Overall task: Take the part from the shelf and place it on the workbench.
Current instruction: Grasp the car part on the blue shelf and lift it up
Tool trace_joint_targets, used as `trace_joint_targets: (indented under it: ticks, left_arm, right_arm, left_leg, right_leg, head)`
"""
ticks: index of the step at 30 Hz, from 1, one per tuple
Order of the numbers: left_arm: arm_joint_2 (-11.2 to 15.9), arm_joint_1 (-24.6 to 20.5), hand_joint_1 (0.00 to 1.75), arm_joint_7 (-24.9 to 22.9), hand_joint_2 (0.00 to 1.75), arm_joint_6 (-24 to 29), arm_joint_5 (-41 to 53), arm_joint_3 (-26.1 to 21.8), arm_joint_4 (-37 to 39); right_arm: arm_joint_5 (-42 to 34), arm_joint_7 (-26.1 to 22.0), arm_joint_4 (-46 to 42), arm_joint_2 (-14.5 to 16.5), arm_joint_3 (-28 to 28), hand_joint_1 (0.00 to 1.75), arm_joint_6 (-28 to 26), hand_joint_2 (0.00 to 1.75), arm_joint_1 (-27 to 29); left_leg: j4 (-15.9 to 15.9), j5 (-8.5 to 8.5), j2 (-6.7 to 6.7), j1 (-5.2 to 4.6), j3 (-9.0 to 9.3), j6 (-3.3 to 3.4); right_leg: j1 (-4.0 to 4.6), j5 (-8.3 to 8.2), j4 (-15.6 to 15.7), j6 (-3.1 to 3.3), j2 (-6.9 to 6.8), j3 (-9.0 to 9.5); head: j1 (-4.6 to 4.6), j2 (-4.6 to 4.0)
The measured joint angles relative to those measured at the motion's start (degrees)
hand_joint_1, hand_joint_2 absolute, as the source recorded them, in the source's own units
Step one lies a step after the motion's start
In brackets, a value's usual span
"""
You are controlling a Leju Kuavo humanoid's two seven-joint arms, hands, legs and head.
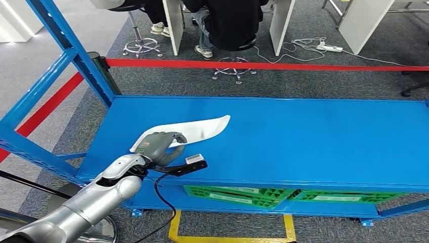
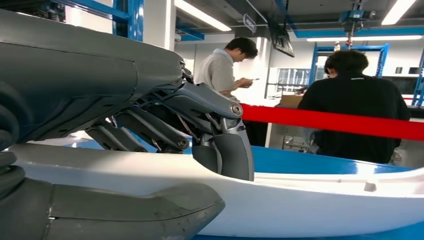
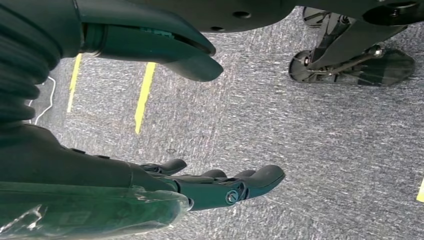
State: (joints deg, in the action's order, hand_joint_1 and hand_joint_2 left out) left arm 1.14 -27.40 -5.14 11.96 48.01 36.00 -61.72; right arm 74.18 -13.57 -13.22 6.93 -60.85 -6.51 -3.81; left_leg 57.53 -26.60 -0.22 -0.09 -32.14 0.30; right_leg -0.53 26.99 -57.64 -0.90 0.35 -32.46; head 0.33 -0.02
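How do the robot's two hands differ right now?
The left hand grips the white part on the blue shelf; the right hand holds nothing. The left fingers curl over the part; the right hand's fingers are spread above grey carpet. Both are dark grey.

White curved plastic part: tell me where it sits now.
Head view: the white curved plastic part lies on the blue metal shelf, left of centre, its near end gripped by the left robot hand.

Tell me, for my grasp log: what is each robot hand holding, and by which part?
Left robot hand grips the white part at its near end. Right robot hand holds nothing.
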Motion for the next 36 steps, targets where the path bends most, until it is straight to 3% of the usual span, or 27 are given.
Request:
trace_joint_targets:
  ticks: [11, 18, 20, 24, 29, 32, 33, 36]
  left_arm:
    - [0.0, 0.2, 1.75, 2.4, 1.75, 1.4, -2.4, -0.9, -0.1]
    - [0.4, 2.6, 1.73, 13.8, 1.75, 3.6, -24.6, -4.7, -9.5]
    - [0.7, 3.2, 1.64, 15.6, 1.75, 5.0, -28.1, -5.6, -13.8]
    - [1.6, 4.2, 1.19, 19.4, 1.75, 9.1, -32.9, -7.4, -23.5]
    - [2.4, 5.0, 1.19, 20.7, 1.75, 11.1, -34.9, -8.7, -32.4]
    - [2.7, 5.4, 0.97, 20.8, 1.75, 11.3, -35.2, -8.9, -35.0]
    - [2.7, 5.5, 0.98, 21.0, 1.75, 11.4, -35.3, -8.9, -35.5]
    - [2.9, 6.1, 1.51, 22.3, 1.75, 12.6, -36.0, -9.2, -36.8]
  right_arm:
    - [-0.4, -0.2, 0.0, 0.0, 0.1, 0.0, 0.2, 1.75, 0.0]
    - [-1.8, -1.4, 0.2, 0.0, 0.1, 0.0, -1.1, 1.75, 0.5]
    - [-2.2, -1.7, 0.2, 0.0, 0.1, 0.0, -1.4, 1.75, 0.8]
    - [-3.0, -2.0, 0.3, 0.1, 0.1, 0.0, -1.9, 1.75, 1.2]
    - [-3.6, -2.2, 0.3, 0.4, 0.1, 0.0, -2.0, 1.75, 1.5]
    - [-3.7, -2.2, 0.3, 0.4, 0.1, 0.0, -2.0, 1.75, 1.6]
    - [-3.7, -2.2, 0.3, 0.4, 0.1, 0.0, -2.0, 1.75, 1.6]
    - [-4.2, -2.2, 0.3, 0.8, 0.1, 0.0, -3.0, 1.75, 1.7]
  left_leg:
    - [0.0, 0.0, 0.0, 0.0, 0.0, 0.0]
    - [0.0, 0.0, 0.0, 0.0, -0.05, 0.0]
    - [0.0, 0.0, 0.0, 0.0, -0.07, 0.01]
    - [0.0, 0.0, 0.0, 0.0, -0.11, 0.01]
    - [0.0, -0.01, 0.0, 0.0, -0.12, 0.01]
    - [0.0, 0.0, 0.0, 0.0, -0.12, 0.01]
    - [0.0, 0.0, 0.0, 0.0, -0.12, 0.01]
    - [0.0, 0.0, 0.0, 0.0, -0.12, 0.01]
  right_leg:
    - [0.0, 0.0, 0.0, 0.0, -0.01, 0.0]
    - [0.0, 0.0, 0.0, 0.0, -0.02, -0.03]
    - [0.0, 0.0, 0.0, 0.0, -0.01, -0.05]
    - [0.0, 0.0, 0.0, 0.0, -0.01, -0.11]
    - [0.0, 0.01, 0.0, 0.0, -0.02, -0.13]
    - [0.0, 0.01, 0.0, 0.0, -0.03, -0.12]
    - [0.0, 0.0, 0.0, 0.0, -0.02, -0.12]
    - [0.0, 0.0, 0.0, 0.0, -0.01, -0.11]
  head:
    - [-0.01, 0.0]
    - [0.0, 0.0]
    - [0.01, 0.0]
    - [-0.01, 0.0]
    - [0.0, 0.0]
    - [0.0, 0.0]
    - [0.0, 0.0]
    - [0.01, 0.0]
